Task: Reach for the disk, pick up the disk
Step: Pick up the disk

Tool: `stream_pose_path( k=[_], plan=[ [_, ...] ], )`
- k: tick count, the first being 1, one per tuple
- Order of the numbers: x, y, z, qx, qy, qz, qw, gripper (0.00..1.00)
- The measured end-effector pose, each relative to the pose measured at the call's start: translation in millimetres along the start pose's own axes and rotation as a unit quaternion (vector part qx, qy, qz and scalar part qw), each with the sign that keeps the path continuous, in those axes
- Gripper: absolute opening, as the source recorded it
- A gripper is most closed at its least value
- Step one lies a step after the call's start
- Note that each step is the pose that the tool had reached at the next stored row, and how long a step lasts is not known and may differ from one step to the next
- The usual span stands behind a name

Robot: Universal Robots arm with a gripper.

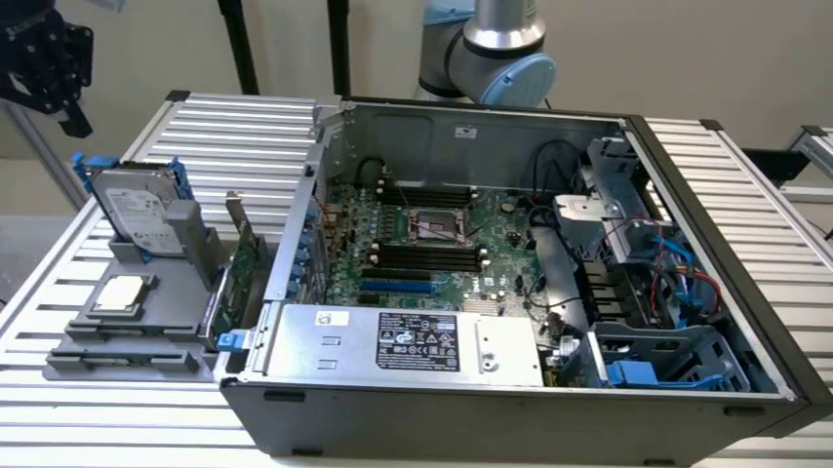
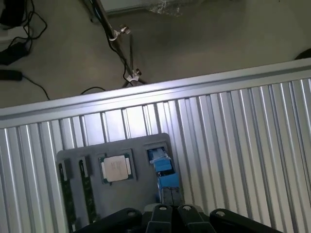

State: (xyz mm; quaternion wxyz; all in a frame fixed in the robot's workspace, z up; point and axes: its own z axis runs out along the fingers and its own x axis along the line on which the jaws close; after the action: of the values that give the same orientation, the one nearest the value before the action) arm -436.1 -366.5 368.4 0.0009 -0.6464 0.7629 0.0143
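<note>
Gripper (image 2: pixel 173 210) closed, empty, high over upright disk (image 1: pixel 136 209) in holder (image 1: pixel 124 363): judged rigid, dense, shock-sensitive; best gripped across its blue-framed edges.

The arm (image 1: pixel 501 19) is a smooth silver-grey metal tube that runs into a rounded grey joint housing closed by a pale blue cap (image 1: pixel 518 80). A dark ring marks where tube and housing meet. The end effector (image 2: pixel 173 211) is matte black throughout, with rounded knuckle-like links on either side and two narrow, flat-faced fingers (image 2: pixel 162 209) between them. In the exterior view it reads as a blocky black cluster, possibly with small fasteners on its side.
</note>
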Motion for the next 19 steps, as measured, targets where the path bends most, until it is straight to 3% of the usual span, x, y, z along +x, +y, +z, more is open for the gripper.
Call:
stream_pose_path(
  k=[8,13,16,19],
  plan=[
    [-0.2,-1.6,0.0,-0.0008,0.0008,-0.039,0.9993,0.11],
    [-1.0,-6.7,0.0,-0.0009,0.001,-0.049,0.9988,0.12],
    [-1.5,-6.9,1.1,-0.0003,0.0011,-0.053,0.9986,0.24],
    [-3.8,-6.7,5.1,0.0038,0.0008,-0.06,0.9982,0.42]
  ],
)
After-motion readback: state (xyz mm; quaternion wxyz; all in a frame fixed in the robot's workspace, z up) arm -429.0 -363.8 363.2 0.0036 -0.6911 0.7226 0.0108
